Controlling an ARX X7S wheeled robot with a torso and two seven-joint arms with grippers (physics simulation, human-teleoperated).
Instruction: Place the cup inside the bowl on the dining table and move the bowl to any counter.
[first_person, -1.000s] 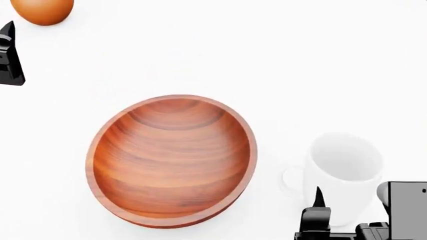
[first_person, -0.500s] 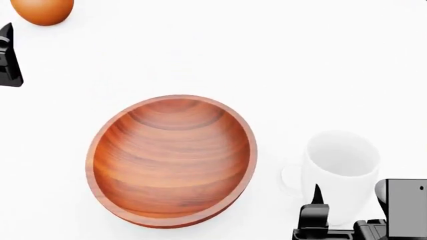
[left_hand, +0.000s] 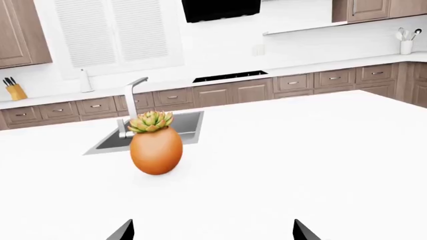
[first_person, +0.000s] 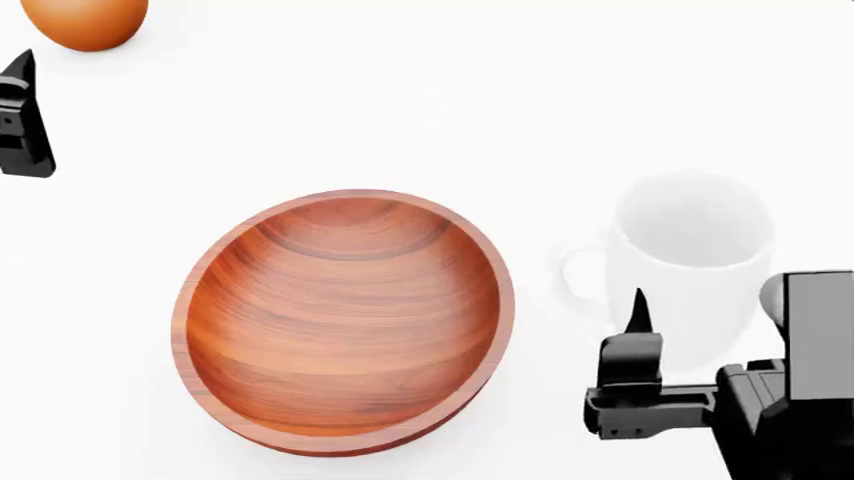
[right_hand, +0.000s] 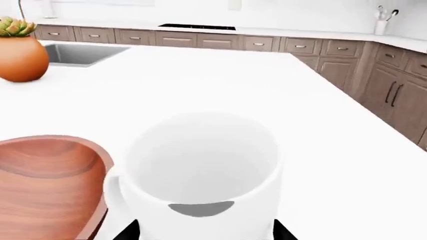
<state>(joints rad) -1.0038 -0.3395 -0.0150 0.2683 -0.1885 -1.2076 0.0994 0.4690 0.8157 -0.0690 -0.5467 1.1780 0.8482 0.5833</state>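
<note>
Head view is showing the white bench (first_person: 400, 100): the wooden bowl (first_person: 344, 320) is sitting empty near the middle, and the cup (first_person: 690, 262) is held upright in the air just beside it on the right, handle pointing toward the bowl, not yet inside. The right gripper (right_hand: 203, 231) is clasping the cup's lower body, jaws pressing on either side of the wall. Glazed ceramic is looking stiff, slick and breakable, moderately heavy, so a firm hold on the body, clear of the handle, seems wise. The left gripper (left_hand: 212, 231) is hanging with jaws spread, holding nothing, facing the orange plant pot (left_hand: 156, 149) well apart from the bowl
</note>
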